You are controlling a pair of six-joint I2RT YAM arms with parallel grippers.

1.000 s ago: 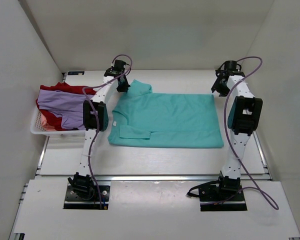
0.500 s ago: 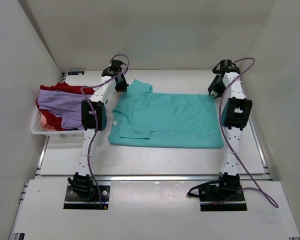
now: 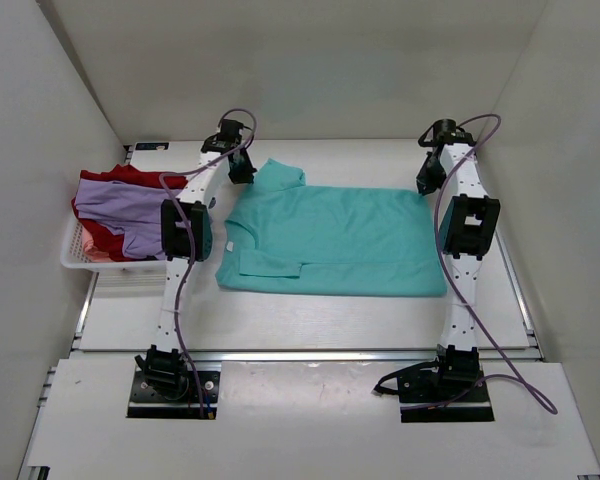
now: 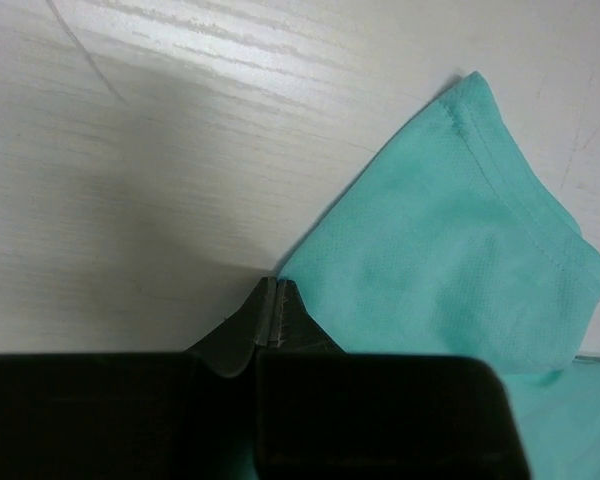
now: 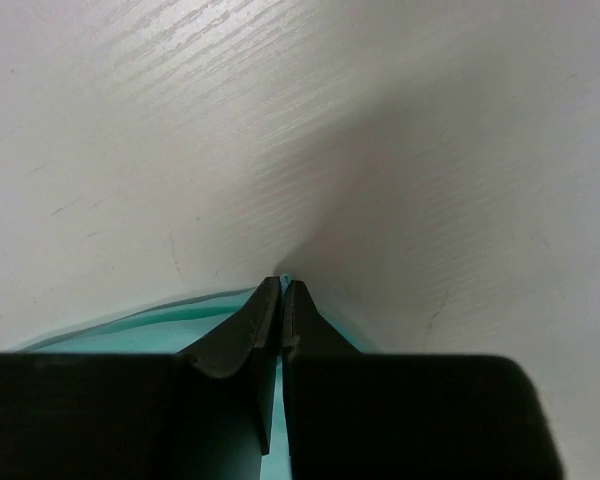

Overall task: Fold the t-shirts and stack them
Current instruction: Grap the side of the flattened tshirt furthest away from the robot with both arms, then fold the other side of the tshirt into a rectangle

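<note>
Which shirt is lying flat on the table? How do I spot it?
Look at the middle of the white table. The teal t-shirt is spread flat there, alone. The purple shirt and red shirt sit bunched in the white basket at the left.

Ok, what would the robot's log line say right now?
left gripper: shut on teal shirt, far left edge | right gripper: shut on teal shirt, far right corner | purple shirt, red shirt: piled on basket

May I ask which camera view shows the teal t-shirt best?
Top external: the whole teal t-shirt lies spread on the table. Left wrist shows only one sleeve by the left gripper; right wrist only a sliver of its edge at the right gripper.
</note>
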